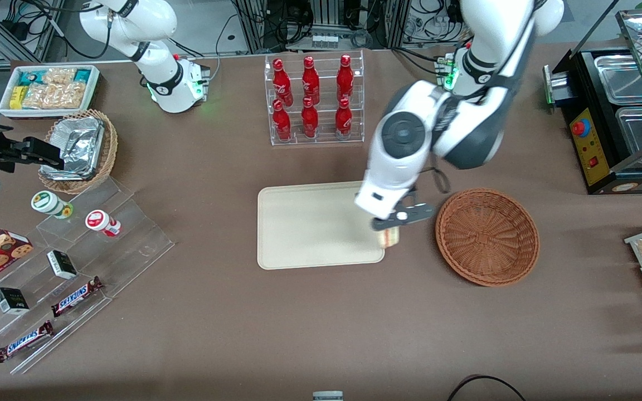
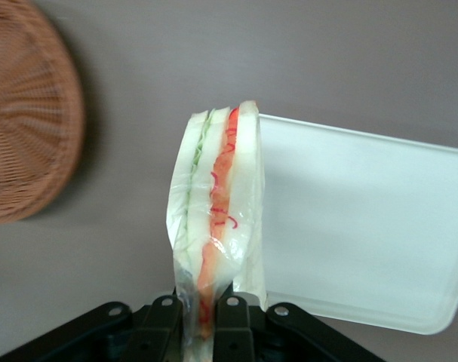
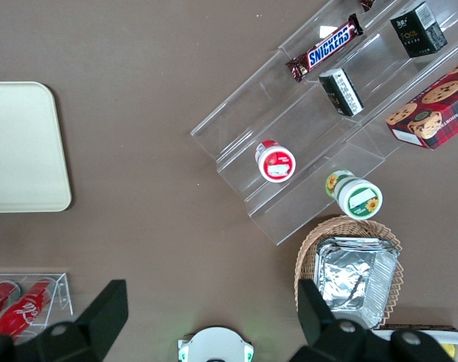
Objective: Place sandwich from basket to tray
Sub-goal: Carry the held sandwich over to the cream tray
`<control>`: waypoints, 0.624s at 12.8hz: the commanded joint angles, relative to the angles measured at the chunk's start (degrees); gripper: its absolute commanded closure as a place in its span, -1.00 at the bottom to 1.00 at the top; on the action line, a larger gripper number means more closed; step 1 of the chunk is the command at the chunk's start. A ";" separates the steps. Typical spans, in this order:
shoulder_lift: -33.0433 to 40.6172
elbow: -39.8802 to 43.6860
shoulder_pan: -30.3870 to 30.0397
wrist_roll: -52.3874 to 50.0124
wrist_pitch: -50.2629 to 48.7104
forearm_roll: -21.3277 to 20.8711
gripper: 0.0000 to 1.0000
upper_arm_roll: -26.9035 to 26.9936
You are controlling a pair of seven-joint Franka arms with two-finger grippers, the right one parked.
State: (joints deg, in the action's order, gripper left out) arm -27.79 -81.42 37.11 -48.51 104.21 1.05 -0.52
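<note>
Working left arm's black two-finger gripper [image 1: 392,225] — positioned above the edge of the flat rectangular cream-beige tray [image 1: 310,228] that faces the round reddish-brown woven wicker basket [image 1: 487,236]. The jaws are closed onto the small triangular wedge sandwich [image 1: 391,238], wrapped in clear film, with pale bread and red and green filling layers along its edge.

Wrist view of the working arm: the two black fingers [image 2: 162,320] pinch the sandwich [image 2: 217,211] at one narrow end, and the wedge extends away from them, its layered edge turned toward the camera. It lies over the border between the tray's rounded rim [image 2: 410,320] and the bare brown table [image 2: 304,60]; the basket [image 2: 25,113] is well apart from it and holds nothing in the part that shows.

Front view: the sandwich sits between tray and basket, overlapping the tray's corner nearest the front camera on the working arm's side. It is held well above the tray and does not touch it.

Surroundings — a clear acrylic rack of six red bottles [image 1: 312,97] stands farther from the front camera than the tray; stepped clear acrylic shelves with Snickers bars [image 1: 76,296] and small boxes lie toward the parked arm's end of the table.
</note>
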 commanded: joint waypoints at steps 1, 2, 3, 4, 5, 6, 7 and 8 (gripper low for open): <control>-5.51 6.10 4.18 -0.44 0.81 0.71 1.00 0.87; -6.30 6.10 5.41 -0.44 3.26 0.53 1.00 0.87; -7.44 6.10 6.65 -0.27 4.59 0.18 1.00 0.87; -8.67 6.10 7.44 0.34 5.21 0.18 1.00 0.87; -9.82 6.19 8.58 0.35 6.87 0.18 1.00 0.87; -10.87 6.19 9.64 0.35 8.11 0.09 1.00 0.95; -12.10 6.19 10.08 0.26 8.81 0.09 1.00 0.95; -13.33 6.19 10.87 0.26 9.69 -0.26 1.00 0.95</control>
State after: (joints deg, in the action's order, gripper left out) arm -38.41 -77.48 46.38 -48.56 113.18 1.05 -0.49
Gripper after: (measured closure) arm 0.855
